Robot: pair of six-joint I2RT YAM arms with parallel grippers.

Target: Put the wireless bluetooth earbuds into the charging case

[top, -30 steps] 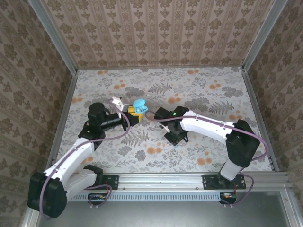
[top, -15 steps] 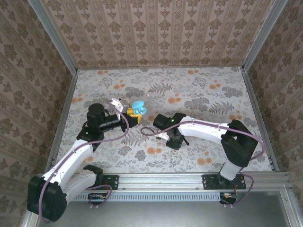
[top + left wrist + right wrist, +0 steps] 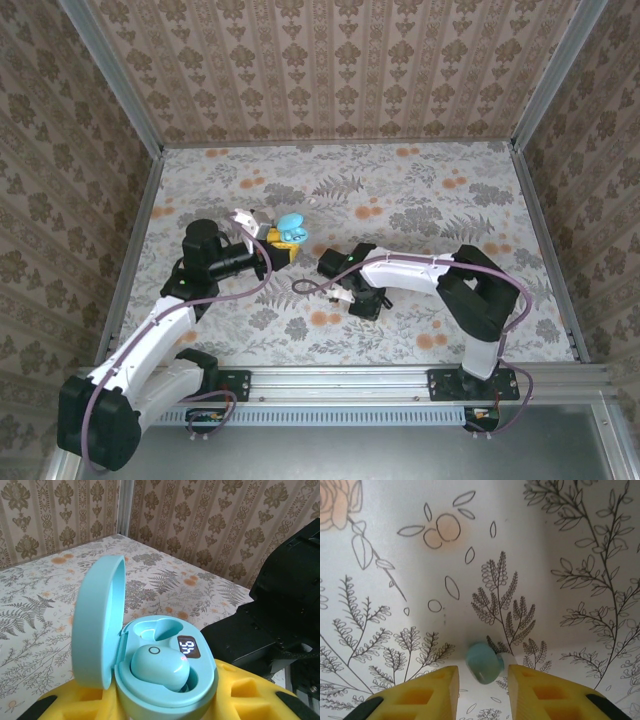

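One teal charging case [image 3: 291, 226], lid raised, sat clamped in the left gripper [image 3: 277, 243] left of the desk [image 3: 450, 200] centre in the top view. The right gripper [image 3: 362, 302] pointed down near front-centre.

Left wrist view: a teal earbud [image 3: 160, 667] lay seated in the case, whose display [image 3: 187, 647] read "94".

Right wrist view: a second teal earbud [image 3: 483, 662] lay on the desk between narrowly parted fingers [image 3: 427, 690].

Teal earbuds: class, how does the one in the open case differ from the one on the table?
The seated earbud sits in the open charging case; the loose earbud lies bare on the table. The left gripper holds the seated earbud's case; the right gripper stands open, one finger each side of the loose earbud. Both are teal.
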